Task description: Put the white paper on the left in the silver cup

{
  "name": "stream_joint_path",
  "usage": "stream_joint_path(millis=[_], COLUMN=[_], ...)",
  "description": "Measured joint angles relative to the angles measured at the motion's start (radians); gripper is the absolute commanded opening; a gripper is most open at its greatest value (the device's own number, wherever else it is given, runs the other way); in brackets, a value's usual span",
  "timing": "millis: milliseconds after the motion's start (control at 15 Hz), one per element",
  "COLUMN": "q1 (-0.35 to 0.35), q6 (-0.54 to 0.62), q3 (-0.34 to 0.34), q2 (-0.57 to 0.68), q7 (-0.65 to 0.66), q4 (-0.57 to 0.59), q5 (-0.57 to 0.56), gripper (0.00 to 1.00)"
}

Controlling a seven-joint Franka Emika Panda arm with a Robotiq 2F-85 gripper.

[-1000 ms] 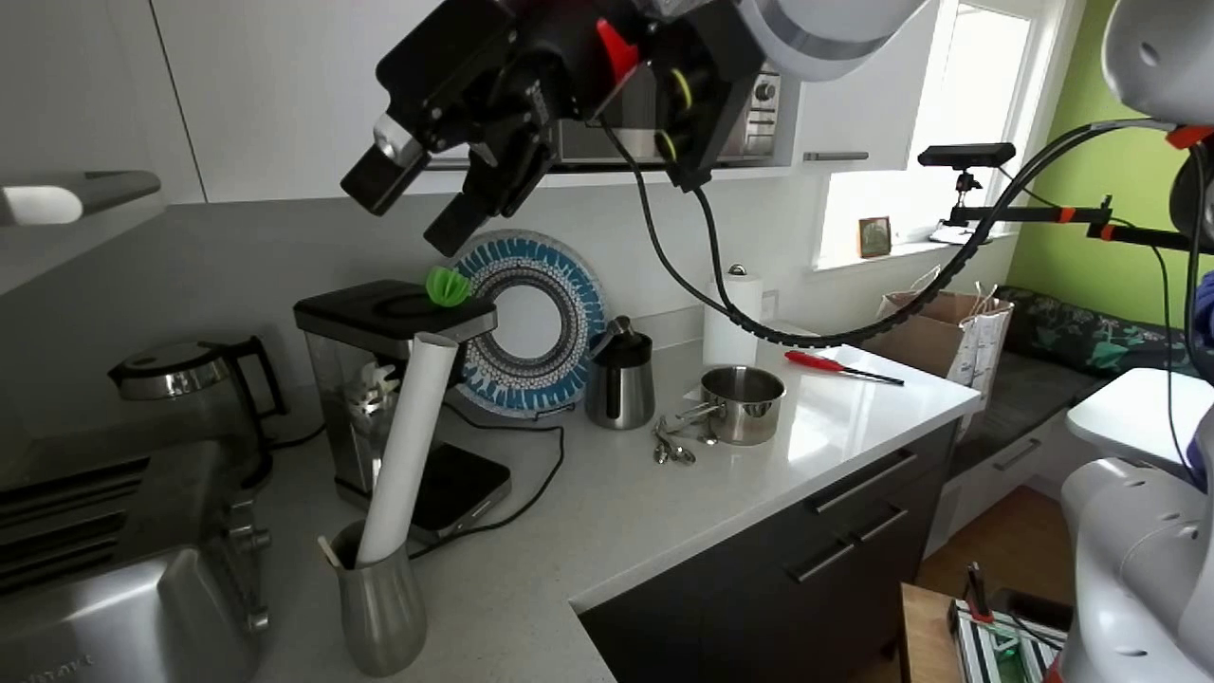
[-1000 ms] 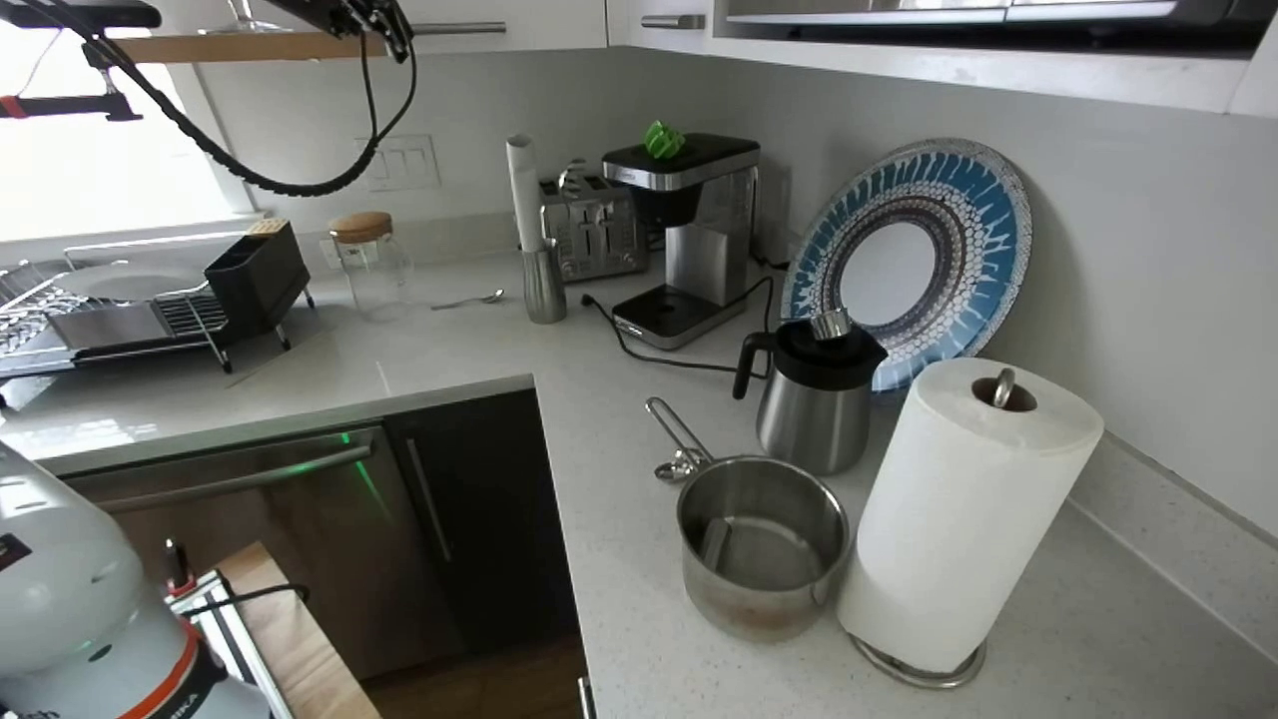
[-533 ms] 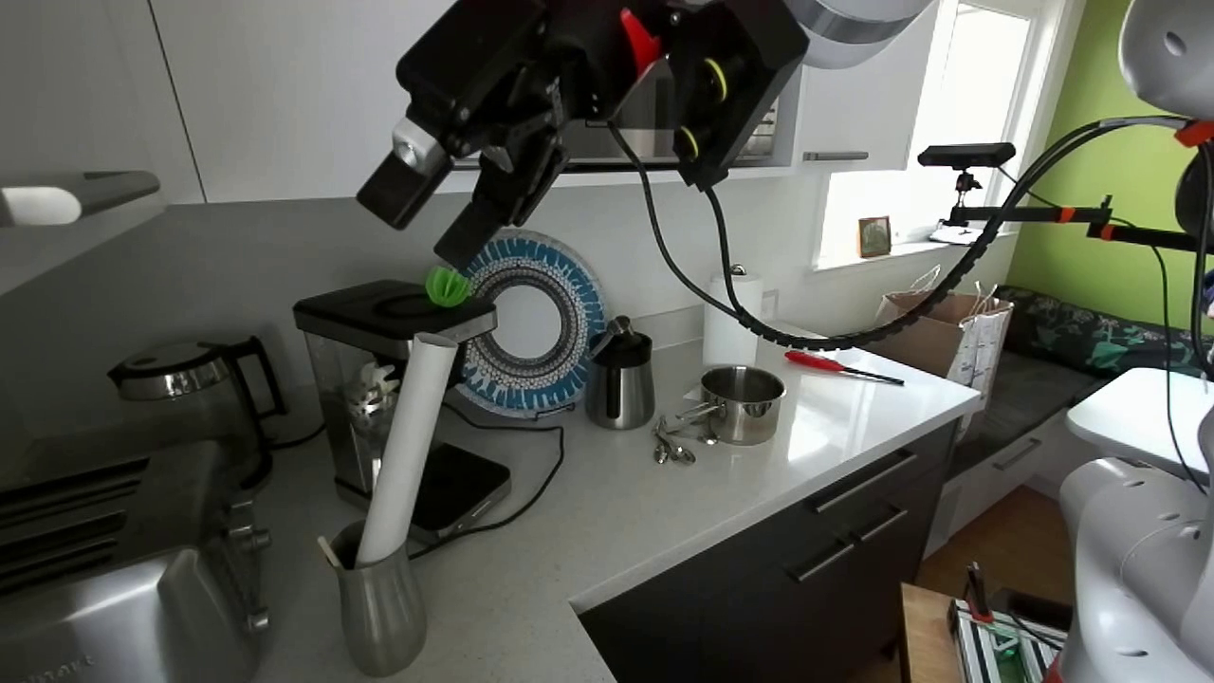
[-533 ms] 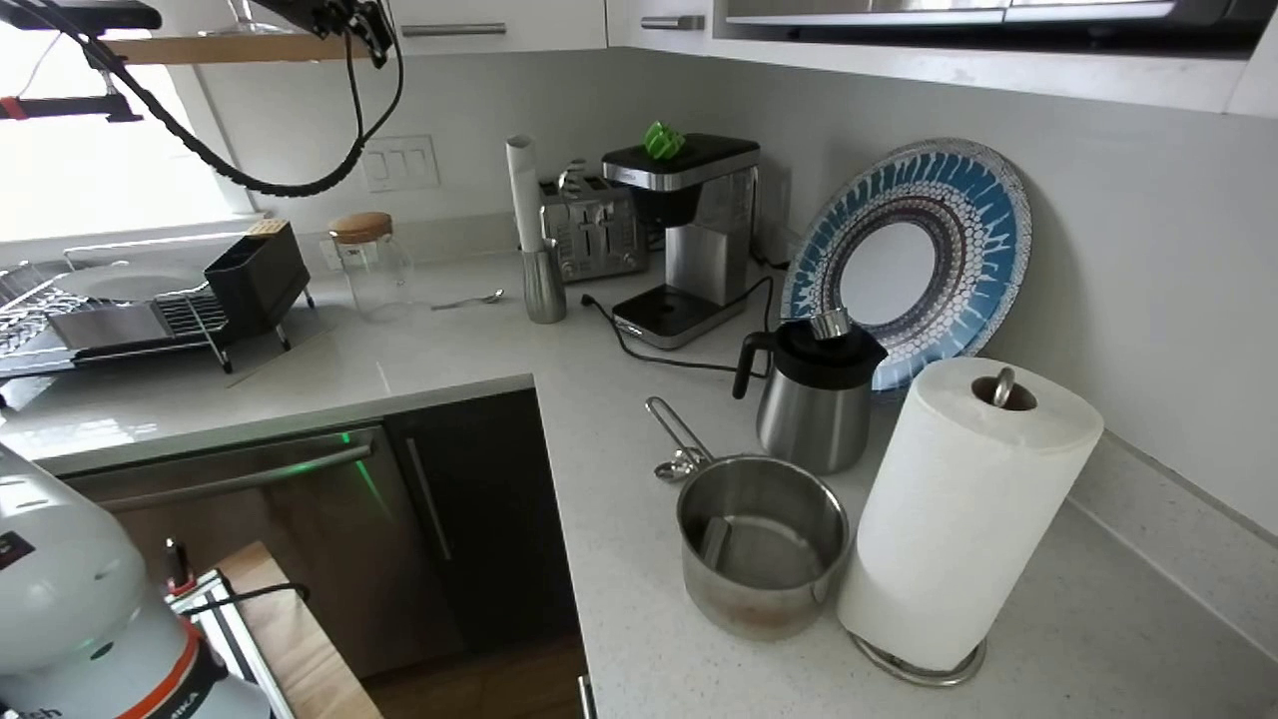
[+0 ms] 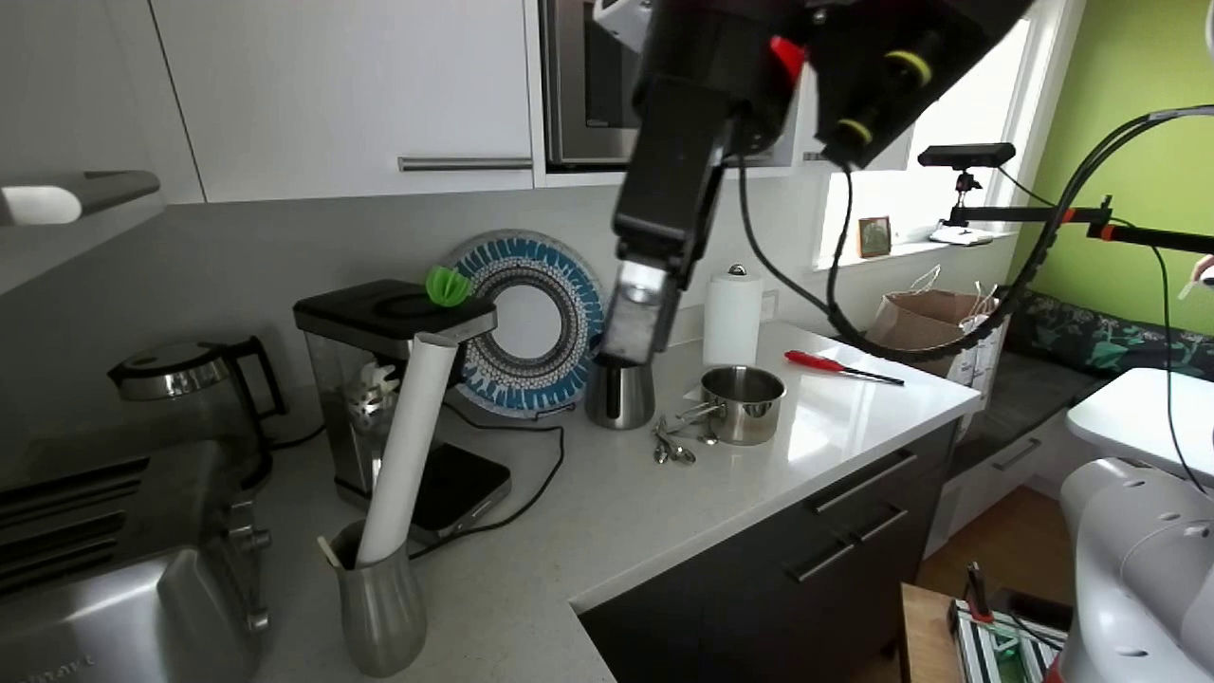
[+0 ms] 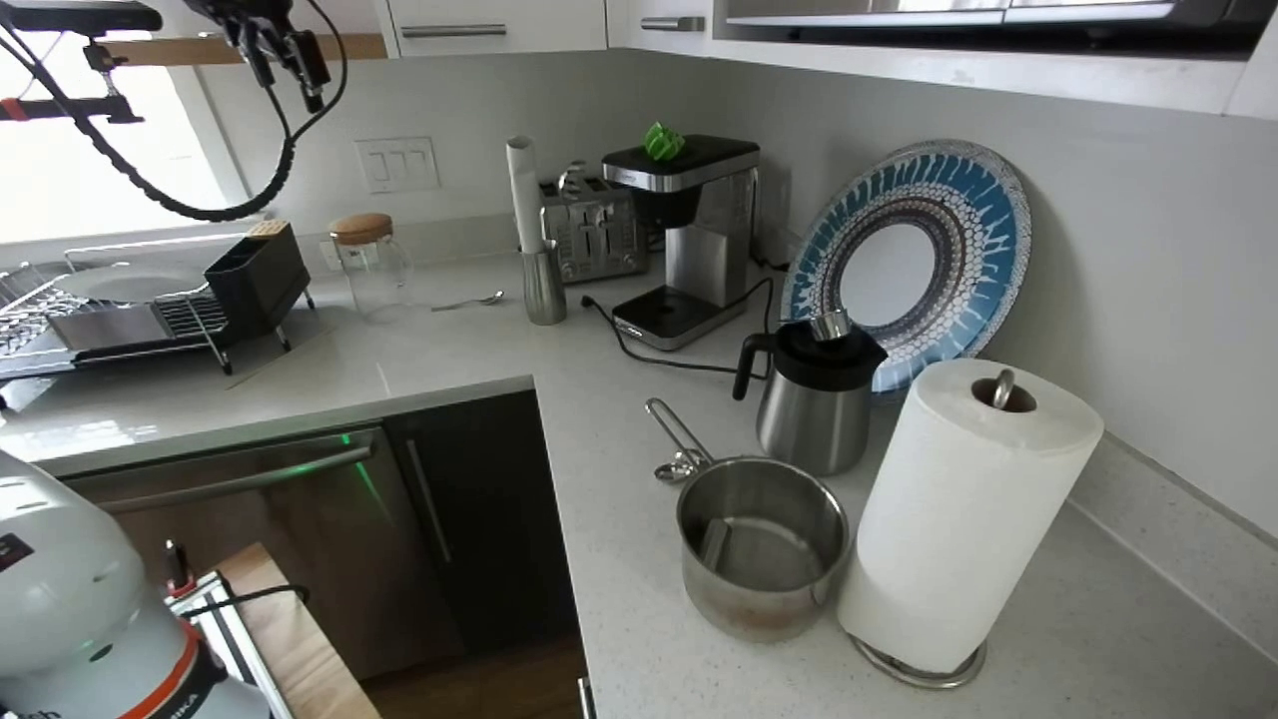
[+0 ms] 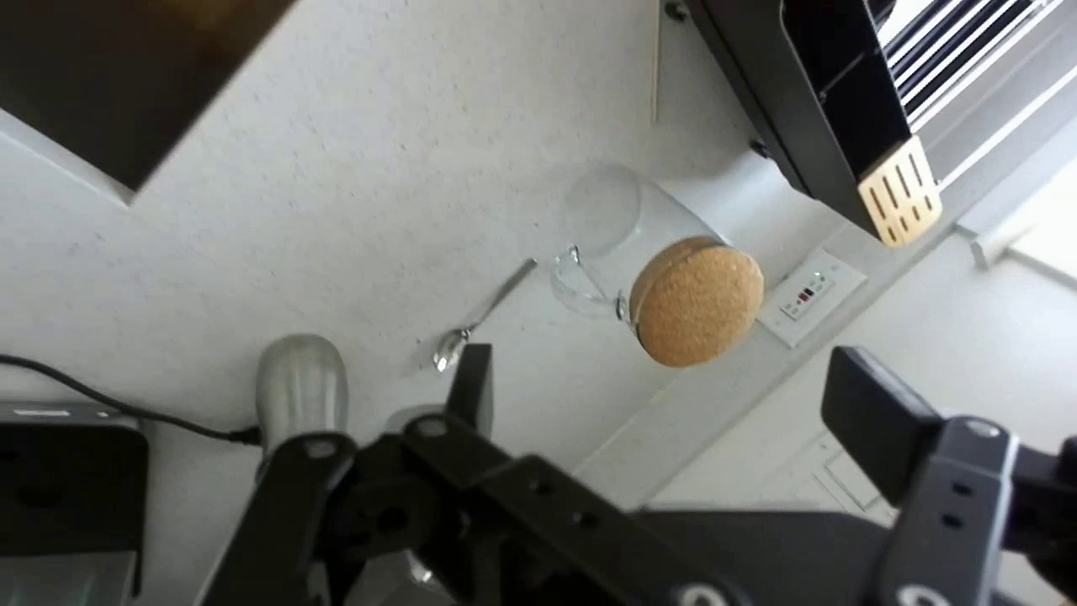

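The white paper [image 5: 408, 446] is a long, slim rolled tube. It stands leaning inside the silver cup [image 5: 382, 612] on the counter, with its upper part sticking far out. The paper [image 6: 524, 195] and cup [image 6: 543, 285] stand the same way in an exterior view. In the wrist view the cup [image 7: 301, 383] shows at lower left, and my gripper's linkage hides the paper. My gripper [image 7: 673, 404] is open with nothing between its fingers. It hangs high above the counter, apart from paper and cup, in both exterior views [image 5: 637, 313] [image 6: 290, 90].
The toaster [image 5: 123, 569] and coffee maker [image 6: 699, 230] stand close to the cup. A cork-lidded glass jar [image 7: 698, 303], a spoon [image 7: 488, 311] and a dish rack [image 6: 150, 300] are nearby. A jug [image 6: 814, 409], pot [image 6: 764, 559] and paper-towel roll [image 6: 963, 519] stand further along.
My gripper has moved away from above the coffee maker and turned, going right in one exterior view and left and lower in another. The paper and cup have not moved.
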Motion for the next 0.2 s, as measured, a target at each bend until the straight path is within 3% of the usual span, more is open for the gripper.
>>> stream_joint_path(millis=[200], q1=[-0.009], q6=[-0.173], q3=[0.044], q2=[-0.098], q7=[0.16], q4=[-0.01], q5=[-0.044], gripper=[1.0])
